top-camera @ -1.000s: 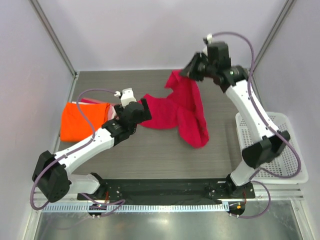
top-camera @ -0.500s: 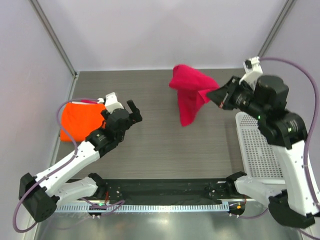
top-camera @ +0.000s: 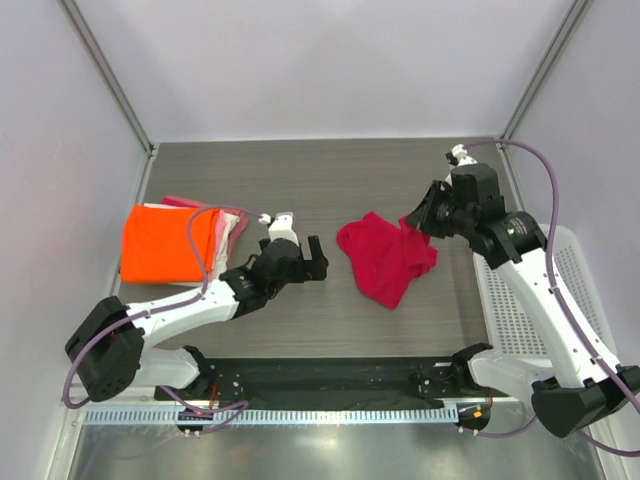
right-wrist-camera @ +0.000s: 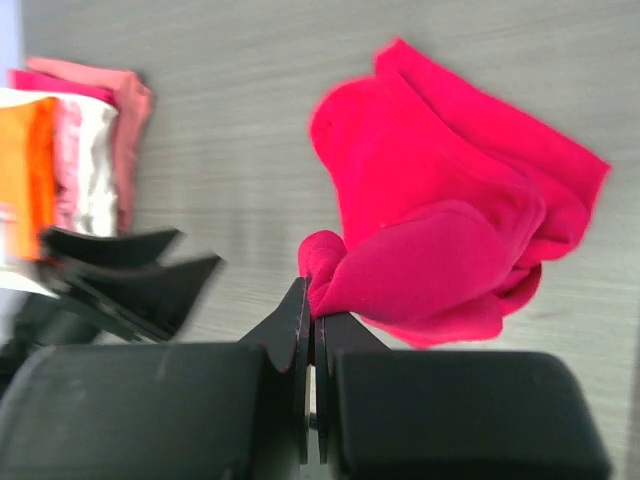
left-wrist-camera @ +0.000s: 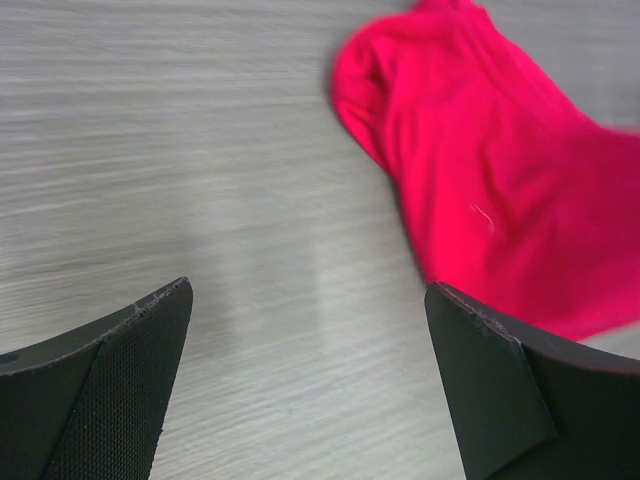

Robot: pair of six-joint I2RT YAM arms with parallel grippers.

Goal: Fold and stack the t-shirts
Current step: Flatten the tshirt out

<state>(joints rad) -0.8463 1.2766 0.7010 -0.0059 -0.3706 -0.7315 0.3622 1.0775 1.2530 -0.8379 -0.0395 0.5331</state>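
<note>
The crimson-red t-shirt [top-camera: 385, 258] lies bunched on the table's middle right; it also shows in the left wrist view [left-wrist-camera: 500, 190] and the right wrist view [right-wrist-camera: 440, 220]. My right gripper [top-camera: 412, 224] is shut on the shirt's right edge [right-wrist-camera: 318, 300]. My left gripper [top-camera: 312, 260] is open and empty, low over bare table just left of the shirt [left-wrist-camera: 305, 370]. The folded orange t-shirt [top-camera: 165, 243] lies at the left on the pale pink/white one [top-camera: 226, 233], both seen in the right wrist view [right-wrist-camera: 20, 170], [right-wrist-camera: 88, 170].
The white lattice basket [top-camera: 575, 300] stands at the right table edge behind the right arm. The dark wood table [top-camera: 280, 180] shows bare between the stack and the red shirt. Grey walls close in the back and sides.
My right gripper has swung the red shirt from high at the back down onto the table's middle right. My left gripper has stayed open and moved right toward the shirt.
</note>
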